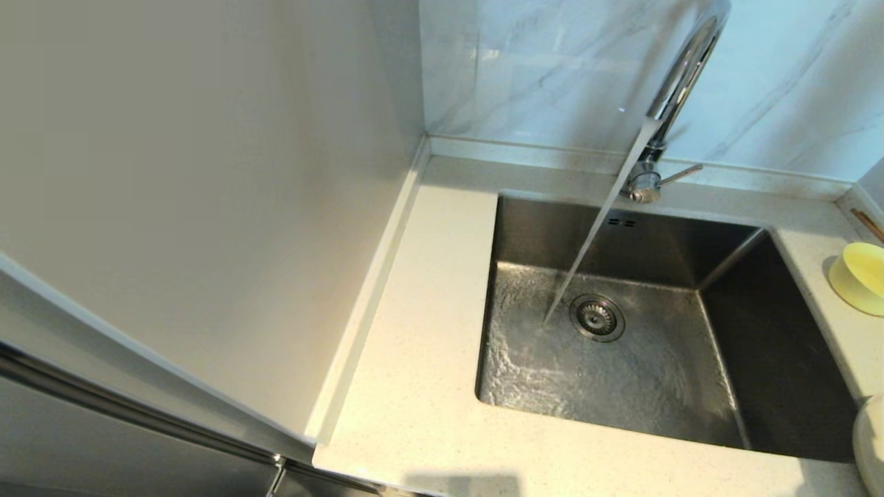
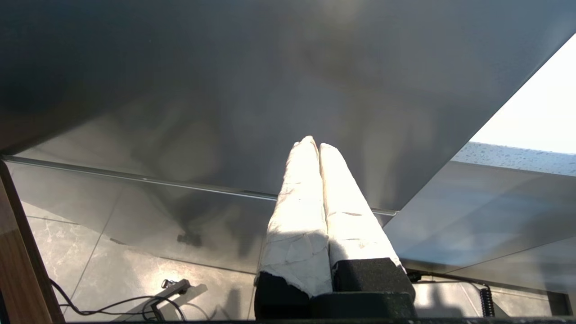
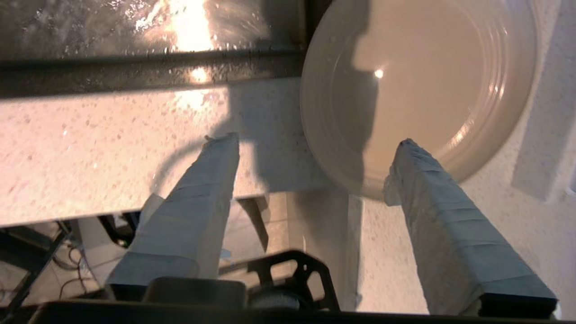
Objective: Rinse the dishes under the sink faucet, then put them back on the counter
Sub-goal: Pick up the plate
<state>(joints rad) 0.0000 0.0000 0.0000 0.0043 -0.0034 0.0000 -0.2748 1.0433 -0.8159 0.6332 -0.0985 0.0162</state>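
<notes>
Water runs from the chrome faucet (image 1: 680, 76) into the steel sink (image 1: 732, 345), landing beside the drain strainer (image 1: 597, 317). The pale-yellow bowl (image 1: 860, 276) sits on the counter (image 1: 414, 331) right of the sink. The cream-white plate (image 1: 871, 442) (image 3: 418, 85) lies flat on the counter at the sink's near right corner. My right gripper (image 3: 315, 144) is open over the plate's left rim, one fingertip (image 3: 407, 146) left of the rim, holding nothing. My left gripper (image 2: 313, 146) is shut and empty, above counter level by a grey cabinet panel. Neither gripper shows in the head view.
A tall pale wall panel (image 1: 207, 207) borders the counter on the left. The marble backsplash (image 1: 539, 69) stands behind the faucet, whose side lever (image 1: 680, 174) points right. In the left wrist view there are floor tiles and cables (image 2: 112, 301).
</notes>
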